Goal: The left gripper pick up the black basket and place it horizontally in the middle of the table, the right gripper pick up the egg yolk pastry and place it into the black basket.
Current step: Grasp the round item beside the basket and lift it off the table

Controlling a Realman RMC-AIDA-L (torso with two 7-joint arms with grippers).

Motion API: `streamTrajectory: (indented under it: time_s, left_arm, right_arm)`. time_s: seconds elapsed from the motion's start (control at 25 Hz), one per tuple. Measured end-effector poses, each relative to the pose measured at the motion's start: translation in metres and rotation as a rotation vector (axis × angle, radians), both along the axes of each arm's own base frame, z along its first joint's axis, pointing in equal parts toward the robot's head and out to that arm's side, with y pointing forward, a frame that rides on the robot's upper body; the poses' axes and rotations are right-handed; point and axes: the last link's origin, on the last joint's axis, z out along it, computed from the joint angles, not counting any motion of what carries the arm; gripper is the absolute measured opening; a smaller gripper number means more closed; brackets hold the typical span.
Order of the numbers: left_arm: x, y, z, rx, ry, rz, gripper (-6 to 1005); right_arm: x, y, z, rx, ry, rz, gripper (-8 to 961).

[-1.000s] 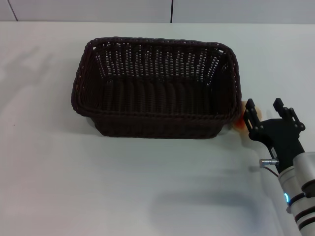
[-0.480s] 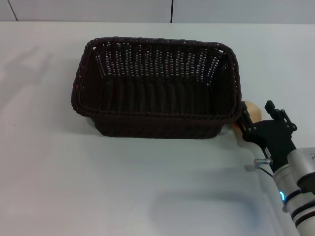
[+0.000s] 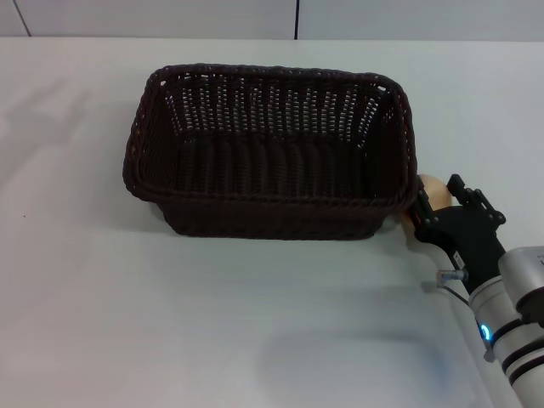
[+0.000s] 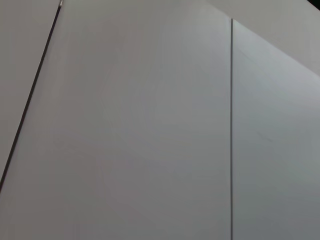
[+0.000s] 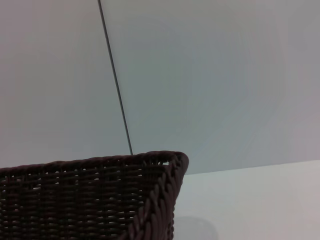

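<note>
The black basket stands lengthwise across the middle of the white table, empty. Its corner fills the lower part of the right wrist view. The egg yolk pastry lies on the table right against the basket's right end, only its pale top showing. My right gripper is low at the pastry, open, with one finger on each side of it. The left gripper is out of view; its wrist view shows only a grey wall.
The table's far edge meets a grey panelled wall. The basket's right wall stands close beside my right gripper's fingers. The right arm comes in from the near right corner.
My right gripper has moved left and down, from beside the pastry to straddling it. The basket has not moved.
</note>
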Motion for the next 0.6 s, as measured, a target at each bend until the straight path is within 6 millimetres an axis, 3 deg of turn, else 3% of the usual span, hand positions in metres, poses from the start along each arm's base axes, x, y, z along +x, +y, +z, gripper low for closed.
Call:
streamTrajectory:
  time_s: [0.08, 0.28, 0.6]
  left_arm:
    - [0.0001, 0.0001, 0.0000, 0.000, 0.000, 0.000, 480]
    - [0.0015, 0.0003, 0.0007, 0.002, 0.003, -0.004, 480]
    - [0.0033, -0.0010, 0.0022, 0.008, -0.002, -0.018, 480]
  right_arm:
    - [-0.0007, 0.0004, -0.0002, -0.001, -0.001, 0.004, 637]
    - [-0.0014, 0.0009, -0.0008, -0.005, -0.001, 0.007, 456]
    - [-0.0019, 0.0026, -0.0027, -0.023, -0.004, 0.007, 246]
